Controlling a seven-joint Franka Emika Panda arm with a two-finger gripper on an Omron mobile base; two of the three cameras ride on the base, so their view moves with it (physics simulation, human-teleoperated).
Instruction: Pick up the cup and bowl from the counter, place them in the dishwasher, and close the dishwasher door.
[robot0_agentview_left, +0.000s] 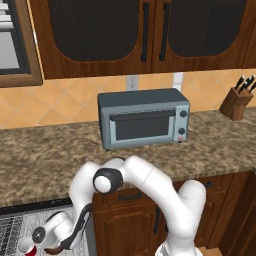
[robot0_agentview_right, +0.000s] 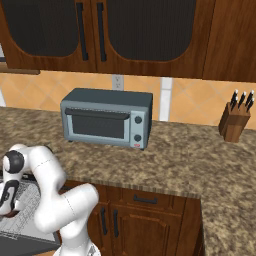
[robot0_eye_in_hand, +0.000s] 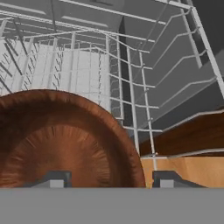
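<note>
The dark brown bowl (robot0_eye_in_hand: 65, 144) lies close under my gripper (robot0_eye_in_hand: 109, 179) in the hand view, resting on the grey-white wire rack (robot0_eye_in_hand: 131, 87) of the dishwasher. The fingers stand wide apart, one over the bowl's inside and one outside its rim, not pinching it. In the left base view my arm reaches down to the rack (robot0_agentview_left: 10, 230) at the lower left, where a sliver of the bowl (robot0_agentview_left: 52, 248) shows under the hand and the red cup (robot0_agentview_left: 29, 249) sits just left of it. The counter (robot0_agentview_left: 50, 150) runs behind.
A grey-blue toaster oven (robot0_agentview_left: 143, 117) stands on the counter against the wall, and a knife block (robot0_agentview_left: 237, 100) at the far right. Brown cabinets with black handles hang above and stand below. The dishwasher's grey door (robot0_agentview_right: 20, 245) lies open under the rack.
</note>
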